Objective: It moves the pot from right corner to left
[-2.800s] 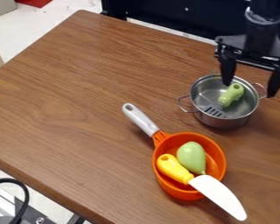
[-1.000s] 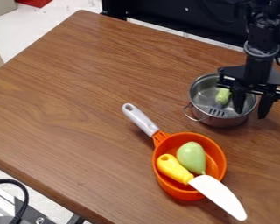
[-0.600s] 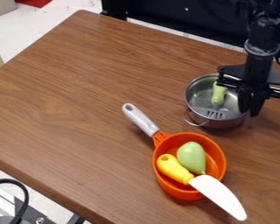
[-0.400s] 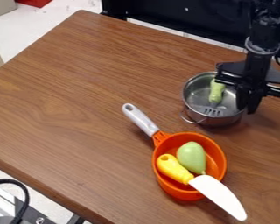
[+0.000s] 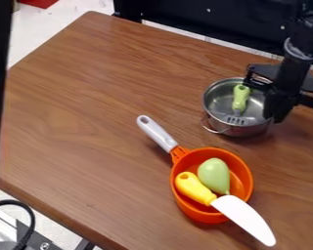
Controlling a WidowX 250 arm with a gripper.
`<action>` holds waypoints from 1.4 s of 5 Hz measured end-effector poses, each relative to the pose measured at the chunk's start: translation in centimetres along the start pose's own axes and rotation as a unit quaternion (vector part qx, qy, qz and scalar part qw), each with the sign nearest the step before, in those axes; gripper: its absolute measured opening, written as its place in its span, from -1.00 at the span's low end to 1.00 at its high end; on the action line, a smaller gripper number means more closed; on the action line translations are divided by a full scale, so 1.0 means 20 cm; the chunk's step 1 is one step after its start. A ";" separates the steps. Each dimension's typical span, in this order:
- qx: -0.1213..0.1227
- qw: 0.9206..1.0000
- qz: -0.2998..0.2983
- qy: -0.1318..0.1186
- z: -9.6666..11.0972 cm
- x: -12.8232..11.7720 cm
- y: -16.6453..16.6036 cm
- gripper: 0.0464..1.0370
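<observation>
Pot (image 5: pixel 239 130) | round, shiny metal | hand (image 5: pixel 273 117) seemingly pinching its rim

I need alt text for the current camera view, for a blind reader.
A black gripper grips the right rim of a metal pot holding a green-handled slotted utensil, on a brown wooden table. Nearer the camera, an orange pan holds a green pear-shaped toy and a yellow-handled knife, its white blade jutting over the rim.

metal pot (image 5: pixel 241 130) 1 | orange pan (image 5: pixel 243 178) 1 | utensils — slotted turner (image 5: pixel 239 100) 1, knife (image 5: pixel 244 216) 1 | pear-shaped toy (image 5: pixel 214 175) 1
</observation>
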State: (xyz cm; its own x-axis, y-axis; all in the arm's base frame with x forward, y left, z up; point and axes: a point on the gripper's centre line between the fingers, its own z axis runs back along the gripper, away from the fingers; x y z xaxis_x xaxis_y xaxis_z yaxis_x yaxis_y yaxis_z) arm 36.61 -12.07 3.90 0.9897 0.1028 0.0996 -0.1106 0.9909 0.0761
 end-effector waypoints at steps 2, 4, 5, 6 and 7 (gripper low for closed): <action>0.014 1.000 0.009 -0.012 -0.01 0.06 0.10 -0.98; -0.004 1.000 0.012 -0.019 -0.03 0.08 0.25 -0.98; -0.004 1.000 0.019 -0.023 -0.02 0.11 0.34 -0.98; -0.006 0.999 0.019 -0.028 -0.02 0.14 0.42 -0.98; -0.013 0.999 0.012 -0.045 0.01 0.24 0.51 -0.98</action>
State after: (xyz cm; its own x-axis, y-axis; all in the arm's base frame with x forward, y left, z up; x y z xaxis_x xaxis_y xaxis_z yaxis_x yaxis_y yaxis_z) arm 40.15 -1.56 5.32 0.9746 0.1201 0.1891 -0.1313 0.9902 0.0479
